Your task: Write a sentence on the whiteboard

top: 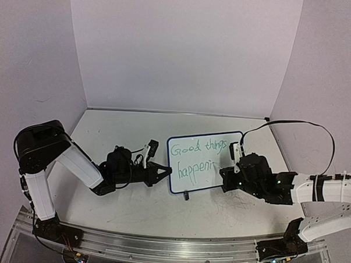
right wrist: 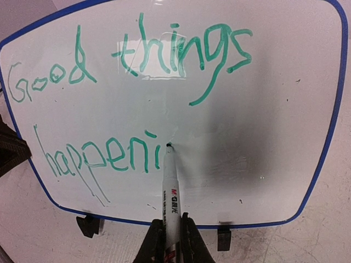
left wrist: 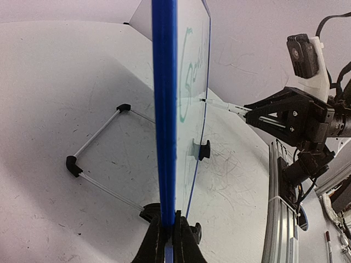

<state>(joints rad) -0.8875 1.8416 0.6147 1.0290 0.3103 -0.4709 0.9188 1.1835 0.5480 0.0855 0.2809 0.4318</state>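
Both clamped — left pincer (left wrist: 167, 238) on whiteboard (right wrist: 263, 109) edge, right pincer (right wrist: 171, 241) on marker (right wrist: 171, 186); blank board right of tip.

**Whiteboard up, sentence incomplete**

Whiteboard (right wrist: 274, 137): small, white, with a thin blue frame and rounded corners. It stands near upright on its long edge, on two black clip feet (right wrist: 88, 224). It sits mid-table (top: 131, 208), closer to the near edge than the far one.

Sentence (right wrist: 129, 104): green marker, two lines, "Good things" over "happeni". The second line stops there.
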